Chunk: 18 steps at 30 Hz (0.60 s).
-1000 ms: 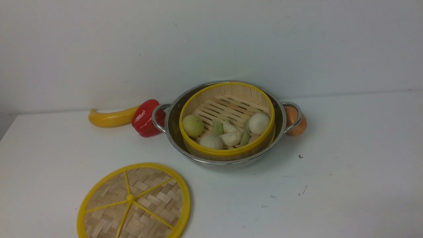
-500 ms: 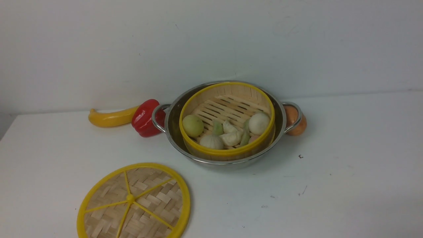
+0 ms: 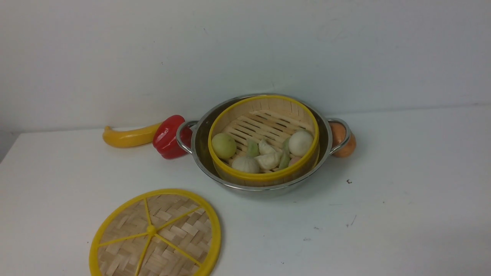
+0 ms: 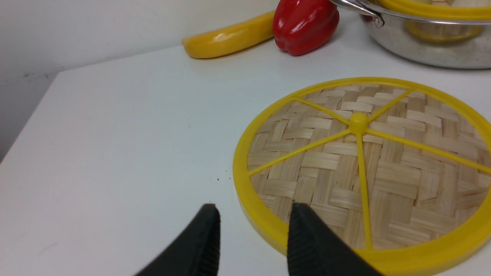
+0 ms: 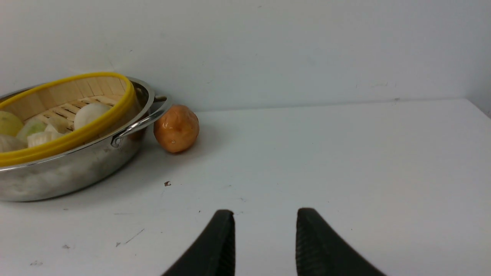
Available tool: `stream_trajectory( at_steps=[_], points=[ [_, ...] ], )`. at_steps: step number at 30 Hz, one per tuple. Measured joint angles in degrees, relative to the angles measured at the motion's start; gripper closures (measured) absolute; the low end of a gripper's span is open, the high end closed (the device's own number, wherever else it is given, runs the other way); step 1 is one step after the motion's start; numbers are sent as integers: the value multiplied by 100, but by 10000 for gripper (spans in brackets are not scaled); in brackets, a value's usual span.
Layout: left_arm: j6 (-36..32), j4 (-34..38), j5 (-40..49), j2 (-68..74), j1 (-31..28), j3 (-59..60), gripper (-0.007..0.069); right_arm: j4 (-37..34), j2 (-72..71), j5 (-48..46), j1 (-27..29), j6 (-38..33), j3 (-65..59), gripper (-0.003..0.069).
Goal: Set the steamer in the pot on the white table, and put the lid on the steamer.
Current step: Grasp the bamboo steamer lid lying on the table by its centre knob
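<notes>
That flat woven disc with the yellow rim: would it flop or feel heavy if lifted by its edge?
Probably stiff: the lid has a thick yellow rim and spokes bracing the weave. Likely light, being thin woven bamboo. Lying flat on the white table, its edge may be awkward to pinch.

We see the steamer (image 3: 268, 105), a round bamboo basket with yellow rims, sitting upright inside the pot (image 3: 324, 138), its slatted floor carrying pale buns (image 3: 300, 142) and dumplings (image 3: 268, 159). The shiny steel pot stands toward the back of the white table (image 3: 402, 191). The lid (image 3: 155, 234), a woven disc with yellow rim and spokes, lies flat on the table at the near left, apart from the pot.
</notes>
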<state>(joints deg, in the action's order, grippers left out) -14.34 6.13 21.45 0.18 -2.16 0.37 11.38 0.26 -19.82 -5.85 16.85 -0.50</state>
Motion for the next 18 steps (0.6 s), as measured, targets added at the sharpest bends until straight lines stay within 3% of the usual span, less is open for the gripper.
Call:
stream_trajectory(
  at_steps=[6,10,18],
  points=[
    [97,254,-177,0,0,0,384,0,0,3,0,0,0,417],
    [522,1708,-541,0,0,0,384,0,0,3,0,0,0,416],
    [664,4106,-1025,0,0,0,384,0,0,3,0,0,0,416]
  ],
)
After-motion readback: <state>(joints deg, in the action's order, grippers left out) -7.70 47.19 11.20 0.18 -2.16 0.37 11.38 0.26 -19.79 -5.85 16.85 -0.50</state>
